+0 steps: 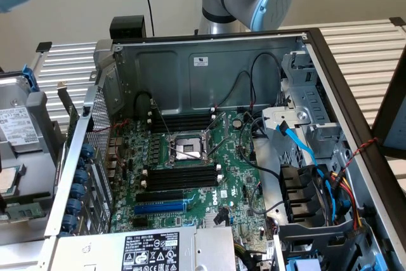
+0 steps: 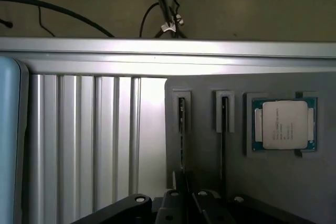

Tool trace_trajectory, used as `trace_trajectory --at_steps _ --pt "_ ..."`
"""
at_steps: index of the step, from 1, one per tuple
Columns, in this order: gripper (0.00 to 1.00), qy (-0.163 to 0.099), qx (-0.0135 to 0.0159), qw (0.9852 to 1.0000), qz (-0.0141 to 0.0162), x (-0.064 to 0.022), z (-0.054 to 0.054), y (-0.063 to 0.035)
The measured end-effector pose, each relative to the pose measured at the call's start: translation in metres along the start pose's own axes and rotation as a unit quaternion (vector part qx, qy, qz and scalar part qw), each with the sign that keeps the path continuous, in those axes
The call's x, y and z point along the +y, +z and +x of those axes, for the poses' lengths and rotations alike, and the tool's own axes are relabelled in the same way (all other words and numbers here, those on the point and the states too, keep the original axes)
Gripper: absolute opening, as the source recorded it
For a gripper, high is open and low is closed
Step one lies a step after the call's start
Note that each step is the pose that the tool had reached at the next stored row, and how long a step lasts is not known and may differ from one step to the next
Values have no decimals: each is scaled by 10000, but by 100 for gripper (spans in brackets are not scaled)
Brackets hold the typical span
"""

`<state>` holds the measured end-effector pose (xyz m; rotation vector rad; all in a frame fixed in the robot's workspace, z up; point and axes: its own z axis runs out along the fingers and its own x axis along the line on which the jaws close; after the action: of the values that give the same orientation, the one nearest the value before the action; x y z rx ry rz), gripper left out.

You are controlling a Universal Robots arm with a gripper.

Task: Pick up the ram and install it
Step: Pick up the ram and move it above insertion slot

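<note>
Two thin dark sticks stand on edge in the slots of a grey holder (image 2: 273,182). The ram (image 2: 181,129) is the one in line with my gripper (image 2: 181,182); the second stick (image 2: 224,124) stands beside it. My gripper's black fingers are shut at the near end of the ram. Whether they clamp it I cannot tell. In the exterior view the open computer case (image 1: 209,55) shows the motherboard (image 1: 235,176), with long black memory slots (image 1: 181,177) on both sides of the processor socket (image 1: 185,148).
A processor (image 2: 284,125) sits in a recess of the holder beside the sticks. Ribbed aluminium table (image 2: 84,140) lies alongside the holder. Cables (image 1: 317,169) and a drive cage (image 1: 311,99) fill the case at the exterior view's right. A blue slot (image 1: 160,209) lies below the black ones.
</note>
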<state>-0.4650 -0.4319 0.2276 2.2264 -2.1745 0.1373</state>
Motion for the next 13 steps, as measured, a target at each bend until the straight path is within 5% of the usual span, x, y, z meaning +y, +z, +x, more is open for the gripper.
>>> trace_trajectory --at_steps 13 --pt "12 0 0 10000 0 -23 44 -537"
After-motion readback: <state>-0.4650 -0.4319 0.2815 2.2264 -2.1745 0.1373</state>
